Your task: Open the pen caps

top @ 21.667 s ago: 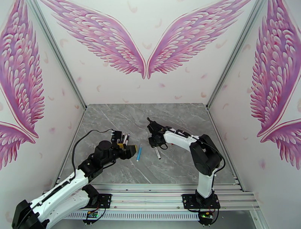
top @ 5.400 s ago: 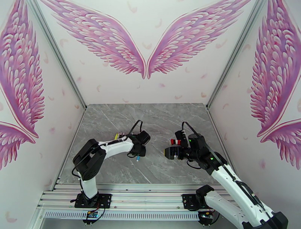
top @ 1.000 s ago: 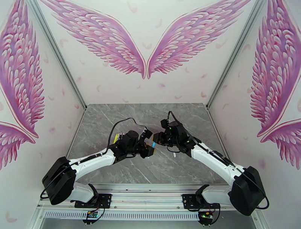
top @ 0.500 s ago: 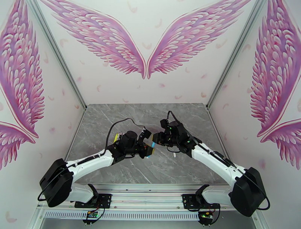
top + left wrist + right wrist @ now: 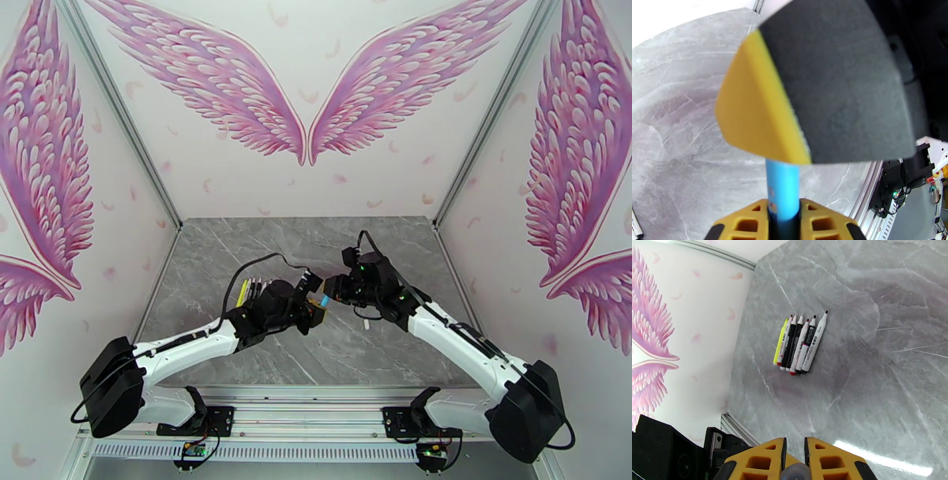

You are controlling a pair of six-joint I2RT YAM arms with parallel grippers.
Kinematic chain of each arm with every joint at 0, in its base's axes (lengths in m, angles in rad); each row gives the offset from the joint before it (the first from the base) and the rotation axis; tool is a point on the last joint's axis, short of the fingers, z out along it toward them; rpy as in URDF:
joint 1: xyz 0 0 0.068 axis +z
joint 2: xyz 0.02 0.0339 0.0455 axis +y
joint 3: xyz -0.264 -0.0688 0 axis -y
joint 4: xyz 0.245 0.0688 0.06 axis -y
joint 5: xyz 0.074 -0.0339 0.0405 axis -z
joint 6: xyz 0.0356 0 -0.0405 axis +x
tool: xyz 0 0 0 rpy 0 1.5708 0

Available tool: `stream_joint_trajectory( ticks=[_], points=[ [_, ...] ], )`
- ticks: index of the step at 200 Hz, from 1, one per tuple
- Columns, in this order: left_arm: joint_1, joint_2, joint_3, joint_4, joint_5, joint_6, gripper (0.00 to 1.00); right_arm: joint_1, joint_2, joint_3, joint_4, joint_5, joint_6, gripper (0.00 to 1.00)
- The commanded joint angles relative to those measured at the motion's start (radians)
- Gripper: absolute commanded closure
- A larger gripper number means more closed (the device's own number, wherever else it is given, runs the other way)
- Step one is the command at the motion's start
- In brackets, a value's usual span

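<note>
"Pens first: where do they lie?"

"Most are in a row of pens (image 5: 254,288) on the grey marble worktop (image 5: 379,237), left of the middle. They lie side by side and touching. A yellow pen (image 5: 779,343) sits at the edge of the row nearest the left wall. The others are white or dark with red or black ends. I cannot tell caps from tips at this size."

"And the one being worked on?"

"The blue pen (image 5: 324,302) is held up off the worktop, over its middle, between the two arms. The arms reach in from either side and meet there."

"How does the left hand stand?"

"The left hand (image 5: 314,309) is clamped on the blue pen. From its wrist, the barrel stands straight up between the two yellow fingers (image 5: 750,221), gripped at its lower part."

"And the right hand?"

"The right hand (image 5: 332,295) is closed together on the pen's other end. One of its fingers (image 5: 829,87), yellow with a black foam pad, covers the top of the barrel completely. From the right wrist, a small rounded grey-blue end (image 5: 794,473) shows in the narrow gap between its fingers."

"Is the cap on or off?"

"I cannot tell. That end of the pen is hidden under the pad. The two hands are nearly touching, with a short stretch of blue showing between them."
</note>
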Motion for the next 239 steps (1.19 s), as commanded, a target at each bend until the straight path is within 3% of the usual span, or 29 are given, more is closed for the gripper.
stream_joint_trajectory(
  ticks=[1,71,101,135,167,201,239],
  points=[
    [-0.027,0.007,-0.001,-0.105,0.049,0.033,1.00,-0.024,-0.029,0.051,0.035,0.161,0.017,0.88],
    [0.024,-0.018,-0.025,-0.086,0.264,0.017,1.00,-0.046,-0.050,0.046,0.129,-0.066,-0.104,0.88],
    [0.052,-0.030,-0.029,-0.092,0.276,0.014,1.00,-0.048,-0.050,0.077,0.089,-0.091,-0.134,0.88],
    [0.052,-0.039,-0.017,-0.115,0.235,0.023,1.00,-0.049,-0.043,0.095,0.083,-0.062,-0.077,0.88],
    [0.027,-0.036,0.005,-0.179,0.103,0.032,1.00,-0.049,-0.038,0.125,-0.007,0.120,-0.047,0.89],
    [-0.023,-0.027,0.047,-0.256,-0.049,0.058,1.00,-0.049,-0.025,0.141,0.004,0.125,-0.018,0.89],
    [-0.008,-0.056,0.009,-0.187,0.046,0.017,1.00,-0.054,-0.037,0.150,0.045,0.020,-0.077,0.89]
  ],
)
